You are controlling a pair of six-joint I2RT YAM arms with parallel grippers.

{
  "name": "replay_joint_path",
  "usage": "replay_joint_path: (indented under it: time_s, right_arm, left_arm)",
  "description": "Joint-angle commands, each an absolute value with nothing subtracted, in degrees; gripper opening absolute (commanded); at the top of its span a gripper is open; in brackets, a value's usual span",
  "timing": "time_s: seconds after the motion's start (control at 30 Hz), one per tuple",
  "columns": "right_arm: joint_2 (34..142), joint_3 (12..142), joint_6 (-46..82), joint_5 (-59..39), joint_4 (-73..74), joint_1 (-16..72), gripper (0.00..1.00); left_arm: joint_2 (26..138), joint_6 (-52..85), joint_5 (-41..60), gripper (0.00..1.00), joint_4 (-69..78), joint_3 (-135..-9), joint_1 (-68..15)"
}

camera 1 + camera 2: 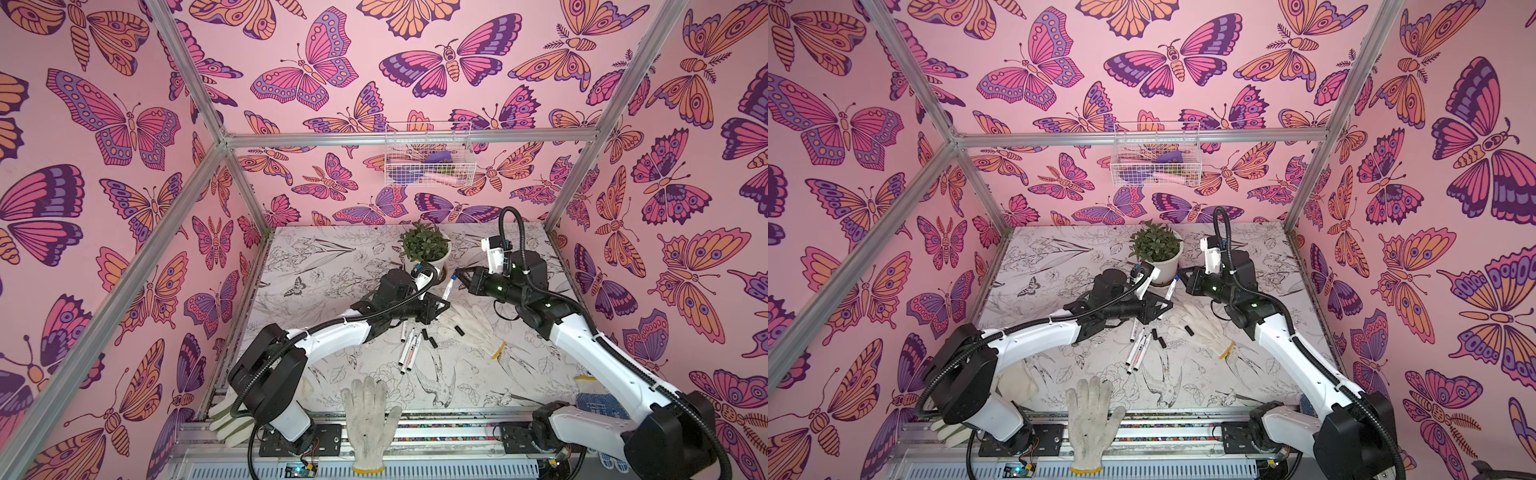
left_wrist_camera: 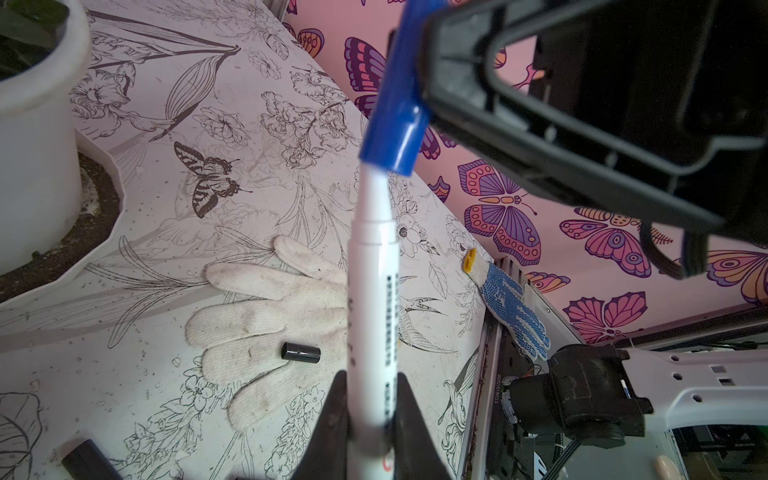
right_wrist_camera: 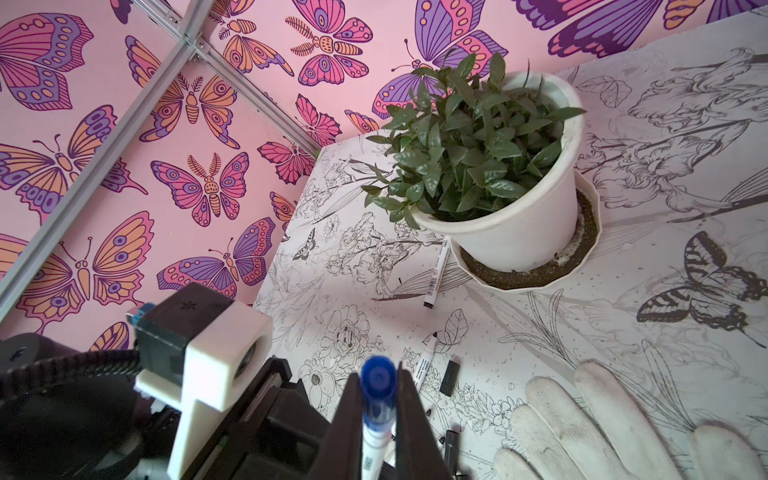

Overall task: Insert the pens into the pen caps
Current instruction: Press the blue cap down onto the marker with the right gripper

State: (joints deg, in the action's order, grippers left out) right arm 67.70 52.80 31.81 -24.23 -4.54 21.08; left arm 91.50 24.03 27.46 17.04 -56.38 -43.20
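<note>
Your left gripper (image 2: 371,376) pinches the pen (image 2: 374,270) barrel; your right gripper (image 3: 378,370) clamps the blue cap (image 3: 377,395) sitting over its tip.

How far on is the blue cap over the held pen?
Partly on. The blue cap sits over the tip of the pen, but its narrow white neck shows bare between cap and barrel shoulder.
</note>
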Motion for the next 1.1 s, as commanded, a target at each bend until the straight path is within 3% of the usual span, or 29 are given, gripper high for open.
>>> replay_joint_path:
  time_s: [0.0,0.33,0.67,1.07]
  right_arm:
    - [67.65,53.59,28.72,-34.57,-16.85,21.98,0.0]
    - [69.07,55.55,26.31,-42.33,-18.48,20.44,0.0]
    - [71.59,57.2,26.99,-51.96,-21.92,20.48,0.0]
    - [72.57,59.02,23.22,-54.08,-29.18,22.35,0.0]
  left_arm:
    - [89.4,23.91,22.41,0.0,23.55,-57.29,-41.57]
    - [89.08,19.8,25.82,0.0,23.54,-56.95,-42.84]
    - [86.66,14.53,20.21,0.0,24.45,-54.26,-44.74]
    - [86.99,14.07,18.04,0.0,23.03,-55.64,-44.65]
